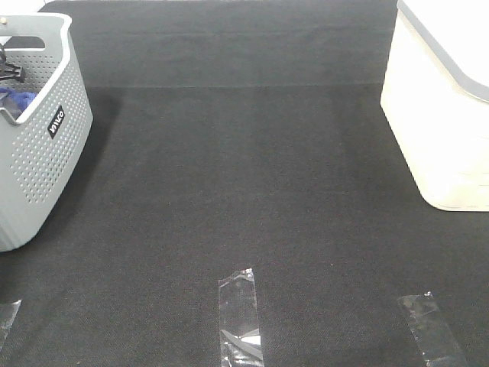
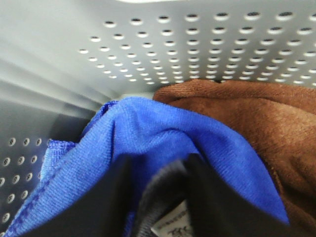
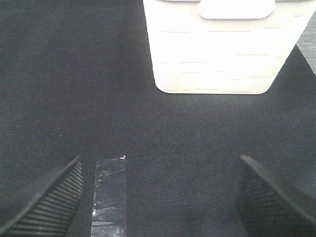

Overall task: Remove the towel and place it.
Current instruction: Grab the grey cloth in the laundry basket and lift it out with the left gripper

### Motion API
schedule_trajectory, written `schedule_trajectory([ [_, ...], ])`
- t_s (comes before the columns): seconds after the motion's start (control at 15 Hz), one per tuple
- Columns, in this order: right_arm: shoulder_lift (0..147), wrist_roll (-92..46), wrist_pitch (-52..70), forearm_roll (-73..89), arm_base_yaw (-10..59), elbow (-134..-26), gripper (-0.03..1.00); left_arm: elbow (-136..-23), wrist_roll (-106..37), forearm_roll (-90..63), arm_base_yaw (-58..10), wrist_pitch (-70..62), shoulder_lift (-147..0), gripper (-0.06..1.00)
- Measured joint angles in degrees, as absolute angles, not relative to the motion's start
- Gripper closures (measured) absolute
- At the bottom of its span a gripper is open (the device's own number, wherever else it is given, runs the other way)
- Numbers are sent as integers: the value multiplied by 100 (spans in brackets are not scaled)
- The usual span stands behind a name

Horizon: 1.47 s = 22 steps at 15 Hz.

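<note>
In the left wrist view my left gripper (image 2: 158, 167) is down inside the grey perforated basket (image 2: 197, 44). Its two black fingers (image 2: 111, 197) stand close together on a fold of dark grey cloth with a white label, the towel (image 2: 163, 195). A bright blue cloth (image 2: 163, 128) lies bunched around and over that fold, with a brown cloth (image 2: 266, 123) beside it. From the exterior high view only the basket (image 1: 46, 153), a bit of blue cloth (image 1: 19, 98) and black arm parts (image 1: 9, 70) show. My right gripper (image 3: 159, 165) hangs open over the black mat, holding nothing.
A white bin (image 1: 443, 115) stands at the back right of the black mat (image 1: 244, 191), and it also shows at the top of the right wrist view as the white bin (image 3: 217, 49). Clear tape strips (image 1: 241, 321) lie near the front edge, and one tape strip (image 3: 109, 192) sits under the right gripper.
</note>
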State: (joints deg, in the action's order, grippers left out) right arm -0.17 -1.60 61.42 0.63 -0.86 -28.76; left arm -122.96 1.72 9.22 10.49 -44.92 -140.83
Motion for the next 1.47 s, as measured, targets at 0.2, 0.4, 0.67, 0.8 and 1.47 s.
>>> schedule_trajectory([
  [0.2,-17,-160,6142,63,-86,-2876,19,-12296,172,922,1049,-4492,-14095,93],
  [0.4,-17,-160,6142,63,-86,-2876,19,-12296,172,922,1043,-4515,-14083,94],
  [0.67,-17,-160,6142,63,-86,-2876,19,-12296,160,922,1043,-4538,-13848,94],
  [0.8,-17,-160,6142,63,-86,-2876,19,-12296,160,922,1043,-4555,-13762,94],
  [1.47,-17,-160,6142,63,-86,-2876,19,-12296,160,882,1043,-4819,-13854,69],
])
